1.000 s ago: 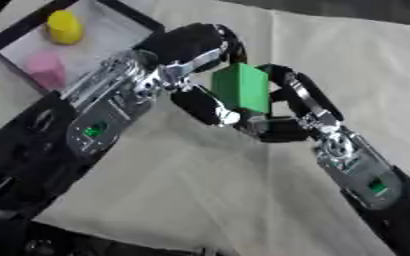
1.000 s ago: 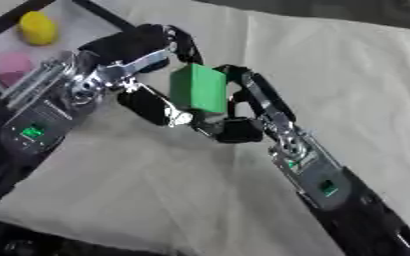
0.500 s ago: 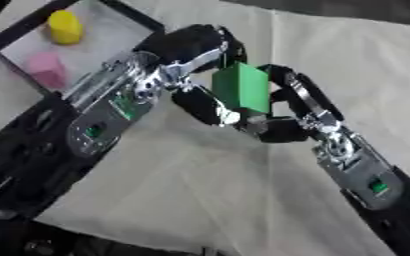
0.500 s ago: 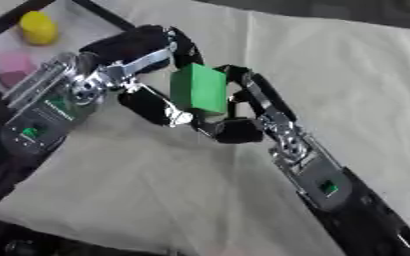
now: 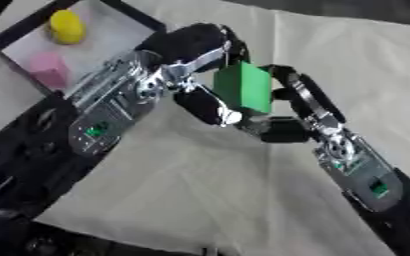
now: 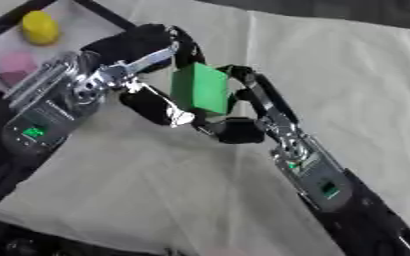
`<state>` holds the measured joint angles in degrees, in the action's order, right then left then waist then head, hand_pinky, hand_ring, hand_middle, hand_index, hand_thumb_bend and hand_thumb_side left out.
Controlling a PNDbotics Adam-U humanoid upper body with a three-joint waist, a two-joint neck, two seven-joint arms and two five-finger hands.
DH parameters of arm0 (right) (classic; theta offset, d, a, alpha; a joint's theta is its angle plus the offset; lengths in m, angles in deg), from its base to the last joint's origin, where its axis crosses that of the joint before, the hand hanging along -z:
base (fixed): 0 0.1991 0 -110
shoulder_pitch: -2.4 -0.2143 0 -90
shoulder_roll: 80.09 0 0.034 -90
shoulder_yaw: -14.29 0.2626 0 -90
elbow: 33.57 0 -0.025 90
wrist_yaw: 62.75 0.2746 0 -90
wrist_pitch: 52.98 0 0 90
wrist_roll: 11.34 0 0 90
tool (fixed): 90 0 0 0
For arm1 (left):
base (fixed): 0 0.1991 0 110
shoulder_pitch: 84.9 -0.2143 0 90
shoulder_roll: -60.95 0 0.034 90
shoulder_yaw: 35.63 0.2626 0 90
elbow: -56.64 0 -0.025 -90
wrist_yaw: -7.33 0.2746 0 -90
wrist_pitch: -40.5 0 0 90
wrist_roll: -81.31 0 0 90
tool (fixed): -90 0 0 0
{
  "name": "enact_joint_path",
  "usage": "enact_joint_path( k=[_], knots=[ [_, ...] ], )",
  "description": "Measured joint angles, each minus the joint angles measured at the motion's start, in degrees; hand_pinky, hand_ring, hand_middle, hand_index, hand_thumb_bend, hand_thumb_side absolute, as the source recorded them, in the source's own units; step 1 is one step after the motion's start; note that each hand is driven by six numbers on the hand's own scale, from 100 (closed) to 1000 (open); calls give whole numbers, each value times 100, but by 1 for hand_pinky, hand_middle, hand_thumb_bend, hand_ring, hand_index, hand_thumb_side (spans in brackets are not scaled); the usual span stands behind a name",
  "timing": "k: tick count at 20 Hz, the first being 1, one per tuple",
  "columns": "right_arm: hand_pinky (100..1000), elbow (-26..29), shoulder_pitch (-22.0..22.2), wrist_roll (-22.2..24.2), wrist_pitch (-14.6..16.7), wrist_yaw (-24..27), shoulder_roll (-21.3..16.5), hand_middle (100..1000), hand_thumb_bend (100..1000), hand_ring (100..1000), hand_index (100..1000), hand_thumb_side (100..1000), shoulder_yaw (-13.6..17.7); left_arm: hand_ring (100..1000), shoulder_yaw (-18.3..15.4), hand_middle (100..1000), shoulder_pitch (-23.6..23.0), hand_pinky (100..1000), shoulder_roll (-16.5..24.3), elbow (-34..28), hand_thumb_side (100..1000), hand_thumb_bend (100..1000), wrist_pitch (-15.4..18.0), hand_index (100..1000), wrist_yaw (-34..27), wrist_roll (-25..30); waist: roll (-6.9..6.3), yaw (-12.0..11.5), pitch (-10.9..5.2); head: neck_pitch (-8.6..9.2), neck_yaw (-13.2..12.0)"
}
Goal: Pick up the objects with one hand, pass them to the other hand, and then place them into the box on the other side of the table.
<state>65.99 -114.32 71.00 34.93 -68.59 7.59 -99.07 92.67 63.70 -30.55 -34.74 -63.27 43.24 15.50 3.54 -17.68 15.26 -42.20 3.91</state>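
Green rectangular block (image 5: pixel 243 92) is sitting clamped between curled fingers of left hand (image 5: pixel 191 60) and right hand (image 5: pixel 300 107), right of the black-rimmed box (image 5: pixel 33 27).

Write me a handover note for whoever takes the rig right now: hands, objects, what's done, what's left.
Left hand: fingers curled round the green block, above the cloth at mid-table.
Right hand: also curled on the same block, from the other side. The handover is mid-way; neither hand has let go.
Box at the far left: holds a yellow object and a pink object.
Done: those two are in the box.
Left: release one hand, probably the right, then carry the block to the box and set it in.
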Motion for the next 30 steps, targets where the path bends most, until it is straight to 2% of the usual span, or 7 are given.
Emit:
enact_joint_path(
  k=[3,10,17,20,25,26,30],
  knots=[
    [432,1,9,-15,-42,-89,-5,710,505,986,774,742,3,608,-6,481,13,808,11,-54,182,269,5,394,53,97,-4,-1,-3,0,-2],
    [434,-44,129,-109,-163,-209,-48,728,506,998,782,741,41,610,-77,479,46,800,84,-288,188,312,20,395,119,281,-52,2,-40,-6,-30],
    [440,-70,210,-186,-212,-265,-89,737,502,1000,782,713,67,604,-193,477,29,807,201,-359,176,287,-8,391,164,390,-67,24,-77,-8,-77],
    [447,-70,263,-184,-207,-321,-148,742,508,1000,784,674,127,599,-299,474,28,812,252,-359,164,269,-76,388,122,407,-68,31,-88,-14,-94],
    [451,-58,490,-173,-168,-467,-322,742,478,1000,782,626,296,592,-577,470,12,826,568,-402,144,220,-286,382,-155,330,-87,72,-156,-67,-149],
    [450,-35,541,-168,-162,-493,-339,740,464,999,781,561,312,594,-637,474,12,826,629,-423,144,229,-332,383,-219,300,-93,96,-168,-82,-160],
    [442,140,719,-150,-149,-524,-429,726,469,986,767,444,351,595,-843,476,2,832,929,-444,145,223,-469,383,-444,178,-105,163,-185,-109,-221]
  ],
)
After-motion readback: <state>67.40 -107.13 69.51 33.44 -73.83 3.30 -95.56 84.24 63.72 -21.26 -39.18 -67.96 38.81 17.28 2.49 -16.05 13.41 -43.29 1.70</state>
